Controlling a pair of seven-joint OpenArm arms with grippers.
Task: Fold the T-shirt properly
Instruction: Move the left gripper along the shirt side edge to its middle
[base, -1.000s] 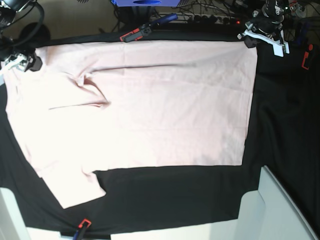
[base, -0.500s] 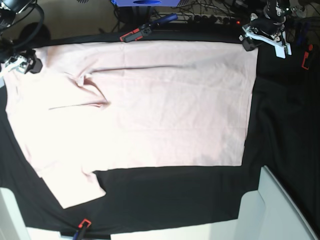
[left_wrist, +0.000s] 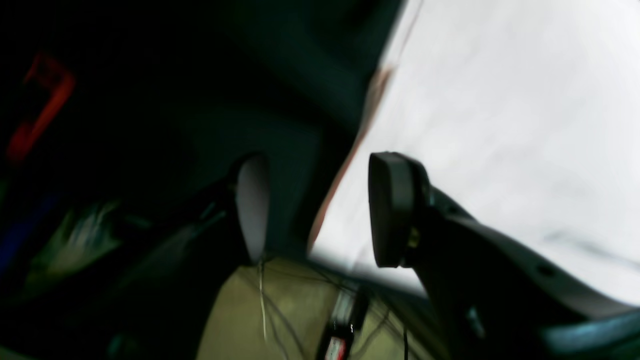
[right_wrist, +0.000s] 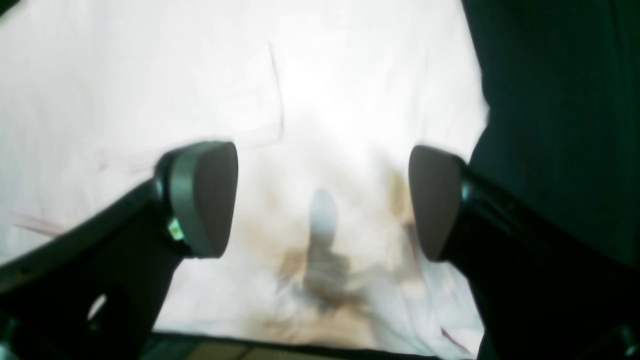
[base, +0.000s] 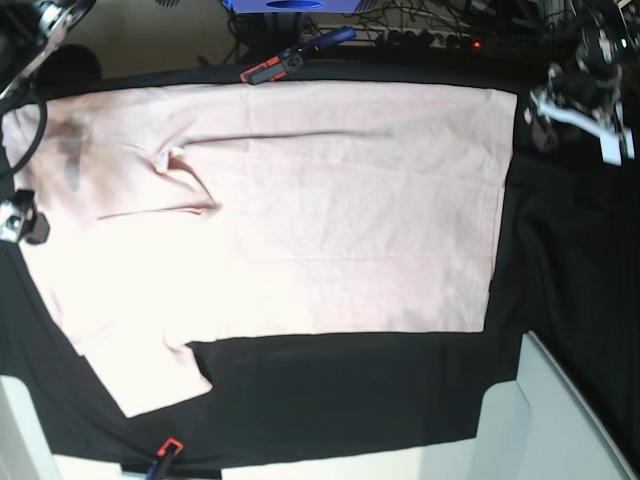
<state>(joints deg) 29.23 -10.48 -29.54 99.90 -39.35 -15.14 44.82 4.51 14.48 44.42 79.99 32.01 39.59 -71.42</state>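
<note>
The pale pink T-shirt (base: 300, 220) lies spread flat on the black table cloth (base: 350, 390), plain side up, with one sleeve (base: 150, 380) pointing to the front left. My left gripper (base: 578, 112) hangs off the shirt's far right corner, over black cloth. In the left wrist view this gripper (left_wrist: 320, 210) is open, with the shirt's edge (left_wrist: 350, 165) below the gap and nothing held. My right gripper (base: 18, 222) is at the shirt's left edge. Seen from the right wrist, it (right_wrist: 320, 200) stands open above the shirt (right_wrist: 150, 75), where its dark shadow falls.
Red-and-black clamps (base: 272, 66) (base: 165, 447) pin the cloth at the back and front edges. Cables and a power strip (base: 430, 38) lie behind the table. White panels (base: 560, 420) stand at the front right corner.
My left gripper opened, let go of the shirt's far right corner and moved away to the right. My right gripper moved from the far left corner toward the front along the left edge.
</note>
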